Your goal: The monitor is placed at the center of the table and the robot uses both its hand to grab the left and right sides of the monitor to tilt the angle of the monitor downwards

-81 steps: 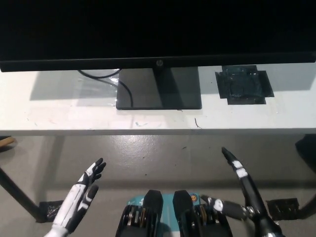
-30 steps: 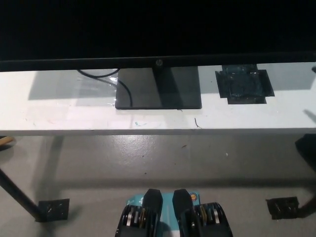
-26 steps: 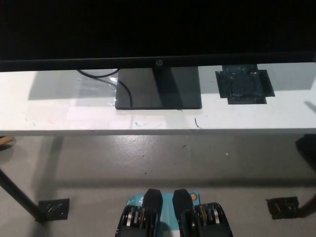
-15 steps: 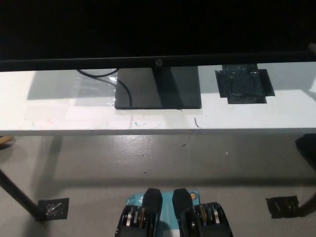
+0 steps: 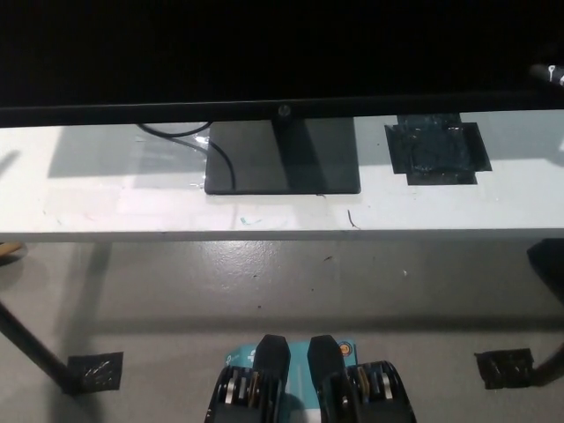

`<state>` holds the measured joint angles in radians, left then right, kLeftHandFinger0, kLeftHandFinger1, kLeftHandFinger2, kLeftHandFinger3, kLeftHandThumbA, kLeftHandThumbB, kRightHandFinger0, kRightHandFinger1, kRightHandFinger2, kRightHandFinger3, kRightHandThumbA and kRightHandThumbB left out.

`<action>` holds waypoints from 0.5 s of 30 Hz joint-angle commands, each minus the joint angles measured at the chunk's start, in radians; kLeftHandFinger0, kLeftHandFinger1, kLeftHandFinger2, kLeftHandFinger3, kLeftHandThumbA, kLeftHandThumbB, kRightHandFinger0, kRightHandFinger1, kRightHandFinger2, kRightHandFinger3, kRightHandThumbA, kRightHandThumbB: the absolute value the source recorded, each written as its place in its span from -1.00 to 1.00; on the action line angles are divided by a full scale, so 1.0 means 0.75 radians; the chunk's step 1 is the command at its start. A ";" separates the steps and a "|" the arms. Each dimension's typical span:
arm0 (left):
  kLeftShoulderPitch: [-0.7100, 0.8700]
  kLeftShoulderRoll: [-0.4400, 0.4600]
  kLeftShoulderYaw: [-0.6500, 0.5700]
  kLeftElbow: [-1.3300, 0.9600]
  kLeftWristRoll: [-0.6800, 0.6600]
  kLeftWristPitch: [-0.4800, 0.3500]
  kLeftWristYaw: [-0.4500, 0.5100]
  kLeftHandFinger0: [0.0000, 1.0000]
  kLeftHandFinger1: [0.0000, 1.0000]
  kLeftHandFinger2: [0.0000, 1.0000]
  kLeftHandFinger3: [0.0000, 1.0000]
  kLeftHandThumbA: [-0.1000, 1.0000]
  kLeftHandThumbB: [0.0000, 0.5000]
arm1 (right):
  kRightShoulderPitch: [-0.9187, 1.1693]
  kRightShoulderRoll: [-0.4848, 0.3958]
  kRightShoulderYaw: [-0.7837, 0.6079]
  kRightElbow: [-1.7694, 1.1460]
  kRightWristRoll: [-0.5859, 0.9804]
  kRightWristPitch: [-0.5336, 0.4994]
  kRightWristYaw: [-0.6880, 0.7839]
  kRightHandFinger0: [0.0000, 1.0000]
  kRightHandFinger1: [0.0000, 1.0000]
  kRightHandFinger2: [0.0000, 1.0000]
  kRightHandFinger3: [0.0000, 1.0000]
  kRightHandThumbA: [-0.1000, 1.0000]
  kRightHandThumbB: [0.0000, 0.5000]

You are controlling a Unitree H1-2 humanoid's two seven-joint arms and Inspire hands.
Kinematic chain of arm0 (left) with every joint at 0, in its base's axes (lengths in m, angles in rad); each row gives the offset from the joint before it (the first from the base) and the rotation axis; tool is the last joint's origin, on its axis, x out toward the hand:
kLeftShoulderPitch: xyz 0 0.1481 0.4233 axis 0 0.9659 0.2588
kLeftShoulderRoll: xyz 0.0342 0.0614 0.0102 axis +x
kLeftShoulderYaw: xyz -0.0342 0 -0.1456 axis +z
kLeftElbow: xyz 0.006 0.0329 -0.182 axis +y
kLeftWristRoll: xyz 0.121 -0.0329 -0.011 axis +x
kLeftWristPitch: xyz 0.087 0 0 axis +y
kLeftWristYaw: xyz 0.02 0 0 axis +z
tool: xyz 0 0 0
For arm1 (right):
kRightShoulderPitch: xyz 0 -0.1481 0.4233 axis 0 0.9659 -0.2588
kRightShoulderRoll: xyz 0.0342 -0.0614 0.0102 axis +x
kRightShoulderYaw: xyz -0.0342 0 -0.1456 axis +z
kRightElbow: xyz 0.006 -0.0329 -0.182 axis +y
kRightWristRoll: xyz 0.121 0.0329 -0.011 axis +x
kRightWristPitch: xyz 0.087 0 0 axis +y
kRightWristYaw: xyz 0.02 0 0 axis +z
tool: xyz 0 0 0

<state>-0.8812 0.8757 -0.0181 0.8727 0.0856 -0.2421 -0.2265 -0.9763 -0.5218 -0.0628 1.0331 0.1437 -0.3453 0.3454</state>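
Monitor (image 5: 282,53) at the table's (image 5: 115,207) centre. Only a tip of the right hand (image 5: 548,74) shows; its grip is unreadable, the left hand unseen. Uneven side pressure could twist the stand (image 5: 282,159).

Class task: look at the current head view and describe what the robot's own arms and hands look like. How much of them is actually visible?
Very little shows. Only a small part of the right hand appears at the picture's right edge, against the dark monitor: a black shape with a small white or pale marking on it. Its form cannot be made out further. The left hand is not in view, and no cables or sleeves show.
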 commanded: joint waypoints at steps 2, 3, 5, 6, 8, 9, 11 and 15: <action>-0.116 0.048 -0.063 -0.061 0.103 -0.043 -0.026 1.00 1.00 1.00 1.00 1.00 0.45 | -0.110 -0.065 0.027 0.003 -0.019 0.014 0.107 1.00 1.00 1.00 1.00 1.00 0.53; -0.129 0.043 -0.083 -0.051 0.125 -0.064 -0.014 1.00 1.00 1.00 1.00 1.00 0.45 | -0.111 -0.066 0.037 0.001 -0.023 0.014 0.122 1.00 1.00 1.00 1.00 1.00 0.56; -0.128 0.025 -0.094 -0.072 0.133 -0.035 -0.008 1.00 1.00 1.00 1.00 1.00 0.50 | -0.100 -0.067 0.048 -0.009 -0.030 0.009 0.131 1.00 1.00 1.00 1.00 1.00 0.58; -0.133 0.013 -0.093 -0.067 0.120 -0.035 -0.017 1.00 1.00 1.00 1.00 1.00 0.48 | -0.092 -0.066 0.052 -0.025 -0.031 0.013 0.135 1.00 1.00 1.00 1.00 1.00 0.58; -0.147 -0.010 -0.102 -0.056 0.112 -0.043 -0.034 1.00 1.00 1.00 1.00 1.00 0.62 | -0.087 -0.060 0.052 -0.019 -0.022 0.033 0.155 1.00 1.00 1.00 1.00 1.00 0.58; -0.161 -0.018 -0.121 -0.040 0.128 -0.063 -0.042 1.00 1.00 1.00 1.00 1.00 0.70 | -0.092 -0.057 0.052 -0.002 -0.019 0.032 0.164 1.00 1.00 1.00 1.00 1.00 0.59; -0.181 -0.031 -0.125 -0.018 0.121 -0.072 -0.049 1.00 1.00 1.00 1.00 1.00 0.84 | -0.088 -0.055 0.054 -0.013 -0.024 0.035 0.162 1.00 1.00 1.00 1.00 1.00 0.56; -0.244 -0.073 -0.152 0.076 0.140 -0.162 -0.041 1.00 1.00 1.00 1.00 1.00 0.59 | -0.087 -0.055 0.068 -0.039 -0.053 0.039 0.154 1.00 1.00 1.00 1.00 1.00 0.52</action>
<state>-0.9747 0.8033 -0.1244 0.9016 0.1608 -0.2688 -0.2537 -0.9810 -0.5318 -0.0185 1.0381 0.1203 -0.3300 0.4380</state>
